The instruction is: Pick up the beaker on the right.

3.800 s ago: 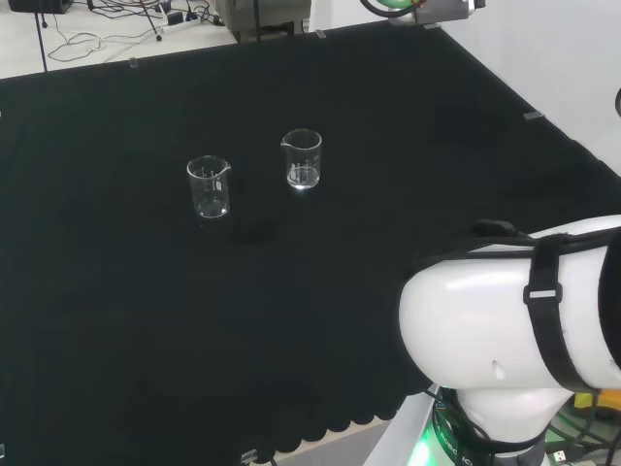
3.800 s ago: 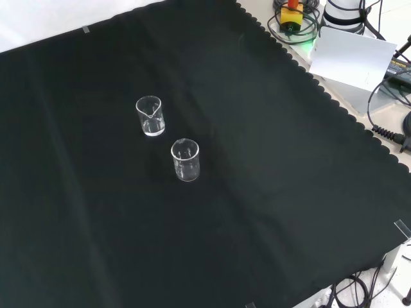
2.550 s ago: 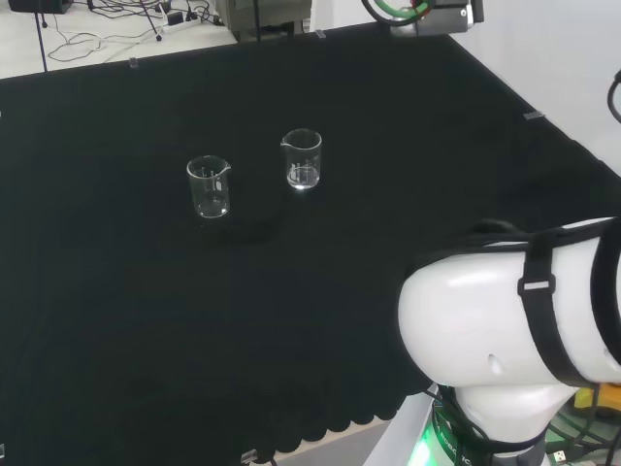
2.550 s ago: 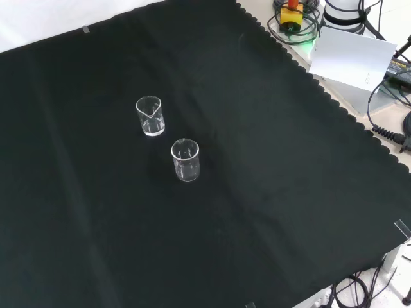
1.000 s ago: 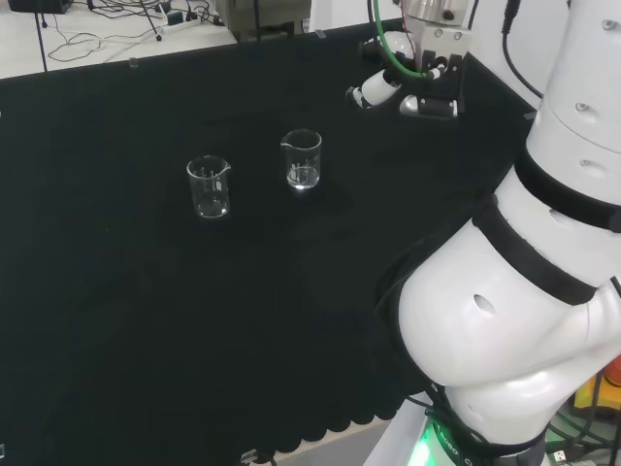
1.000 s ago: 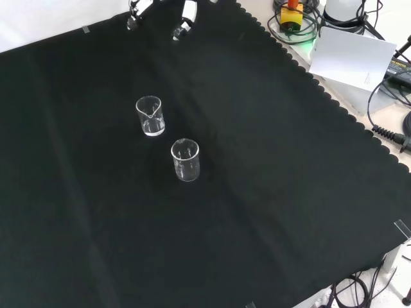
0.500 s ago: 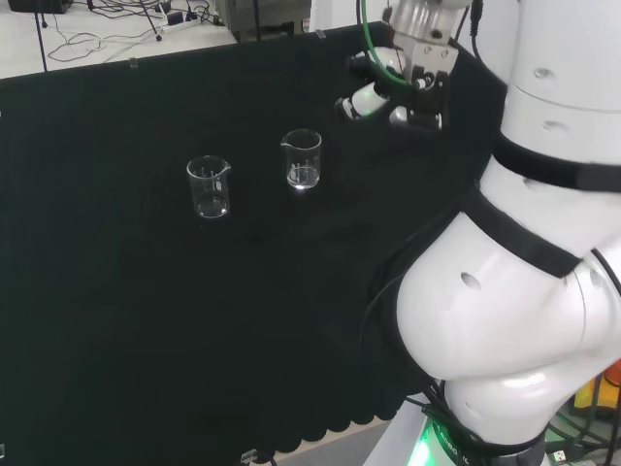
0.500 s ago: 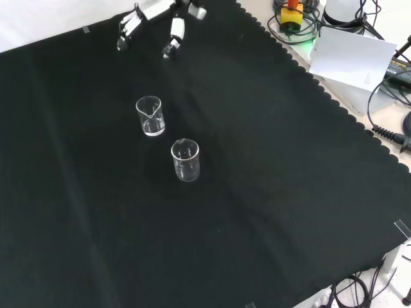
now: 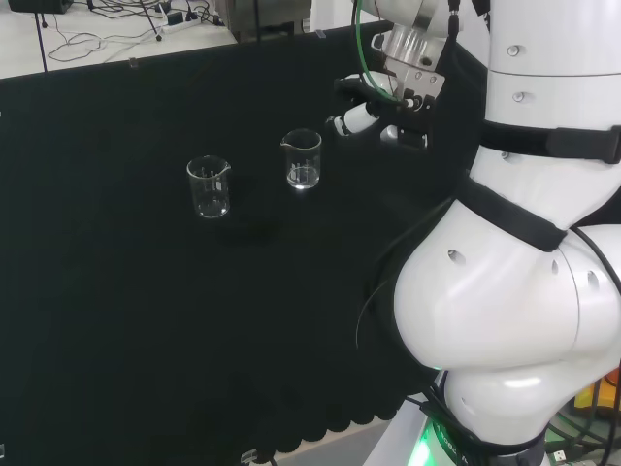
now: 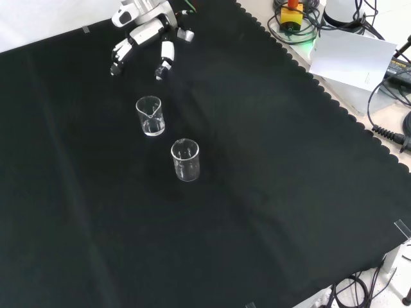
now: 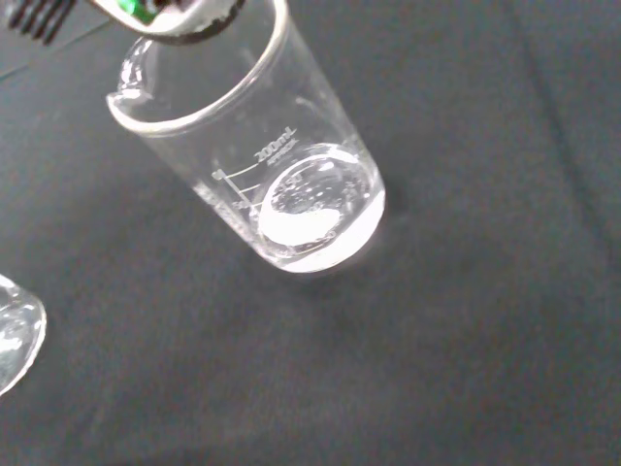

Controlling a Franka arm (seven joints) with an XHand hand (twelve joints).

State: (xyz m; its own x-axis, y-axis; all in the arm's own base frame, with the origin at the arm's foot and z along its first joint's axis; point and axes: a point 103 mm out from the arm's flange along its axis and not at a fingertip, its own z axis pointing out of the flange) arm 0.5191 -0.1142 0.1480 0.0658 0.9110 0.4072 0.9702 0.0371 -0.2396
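Two clear beakers stood upright on the black cloth of the desk (image 10: pixel 289 192), near the middle-left of the front view, close together but not touching. Nearer one, the spare beaker (image 10: pixel 185 160), sat lower in that frame; in the head view it was the left-hand glass (image 9: pixel 210 186). Behind it, the target beaker (image 10: pixel 150 115) sat a little up and to the left; in the head view it was the right-hand glass (image 9: pixel 304 158), so I took it as the one to lift. Wrist view showed it (image 11: pixel 254 160) large, spout and printed scale visible, a little clear liquid at the bottom, with an edge of the other glass at the lower left corner.

Farthest back, the robot hand (image 10: pixel 144 33) hung above the cloth at the upper left of the front view, fingers spread and only slightly bent, holding nothing, clear of the target. In the head view it (image 9: pixel 383 109) sat just right of the target.

Risks, as judged:
- Short gap between the glasses; a wide or overshot approach could clip the spare beaker and tip it.
- Smooth, light glass; a fingertip reaching the rim before the thumb could push or topple it rather than close round it.
- Cloth may let the base skid.
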